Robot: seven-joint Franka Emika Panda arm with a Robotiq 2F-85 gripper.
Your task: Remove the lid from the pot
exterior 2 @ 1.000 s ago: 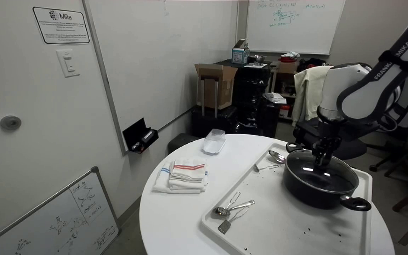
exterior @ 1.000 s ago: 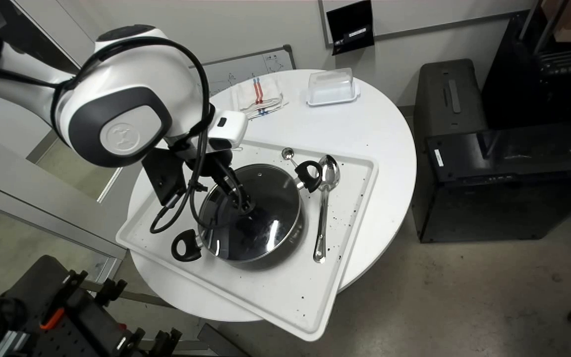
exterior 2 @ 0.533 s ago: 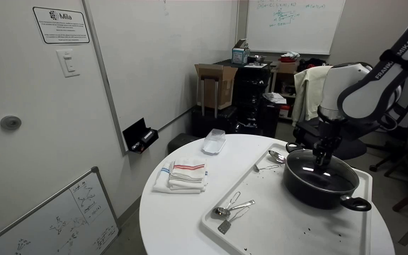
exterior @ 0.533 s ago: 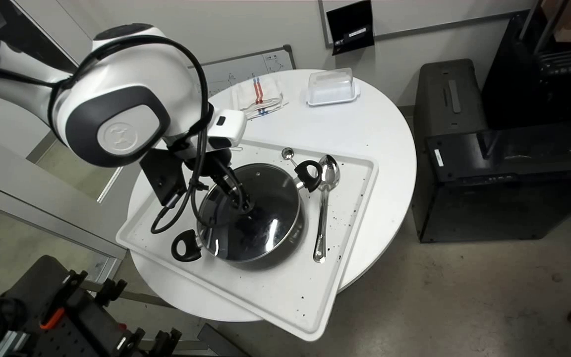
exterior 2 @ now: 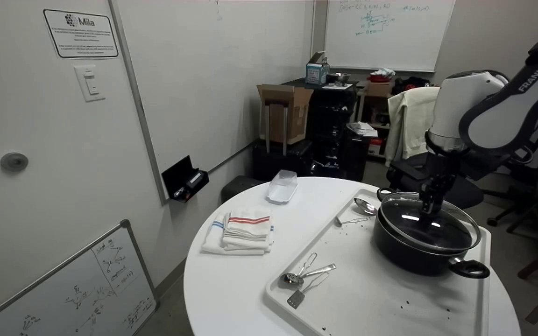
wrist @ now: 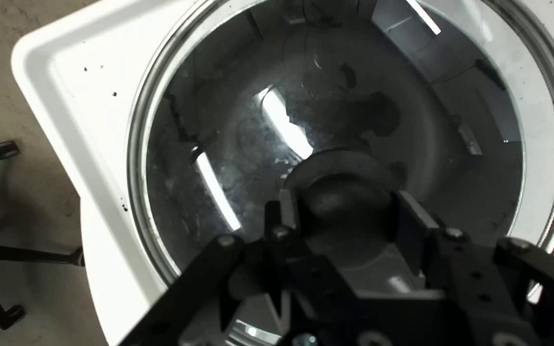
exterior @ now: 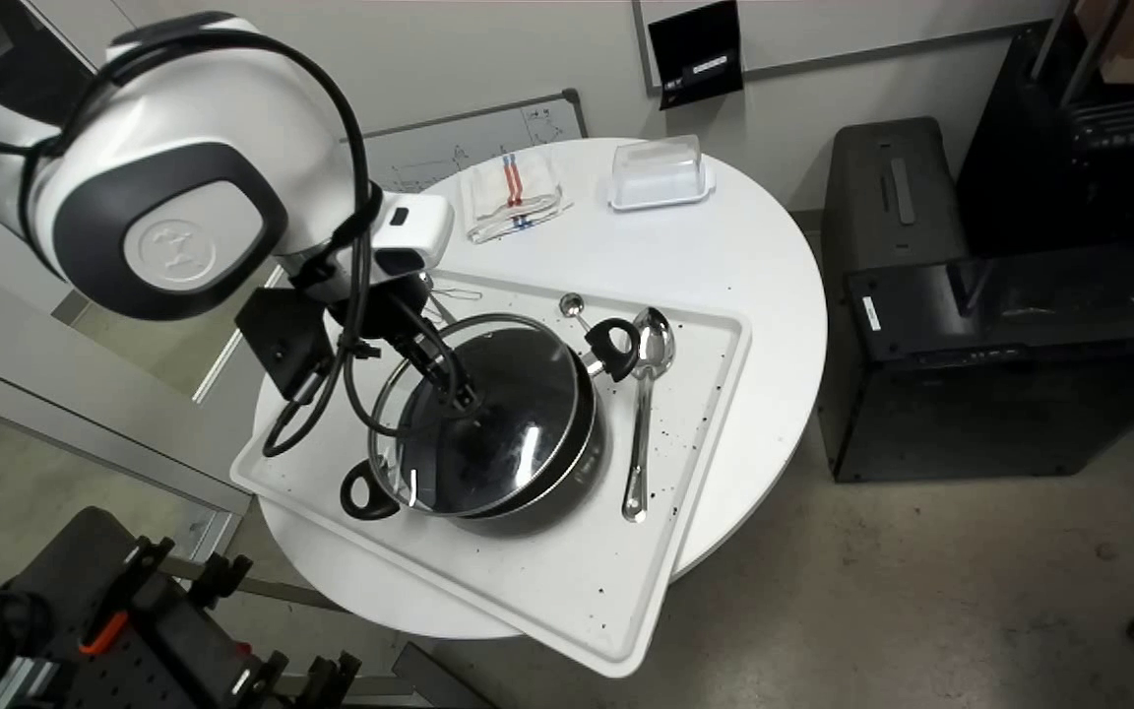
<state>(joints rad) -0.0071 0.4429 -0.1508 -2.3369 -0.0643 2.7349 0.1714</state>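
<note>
The see-through glass lid (exterior: pixel 537 394) with its metal rim hangs over the black pot (exterior 2: pixel 409 259). A dark gap shows between lid rim and pot rim in both exterior views. The lid looks slightly raised; whether an edge still touches the pot I cannot tell. My gripper (exterior: pixel 466 399) is shut on the lid's dark centre knob. In the wrist view the knob sits between the two fingers of the gripper (wrist: pixel 346 206), and the lid (wrist: pixel 229 125) fills most of that view. The pot's black side handle (exterior 2: pixel 469 268) shows uncovered.
The pot stands on a white tray (exterior: pixel 616 630) on a round white table (exterior 2: pixel 231 289). A large metal spoon (exterior: pixel 640 423) and a small spoon (exterior: pixel 572 305) lie beside it. Small utensils (exterior 2: pixel 296 298), folded towels (exterior 2: pixel 248 231) and a clear-lidded dish (exterior 2: pixel 282 189) are farther off.
Within the last half second the lid has come off the pot's rim with my gripper. Both have moved up a little. The pot has stayed in place.
</note>
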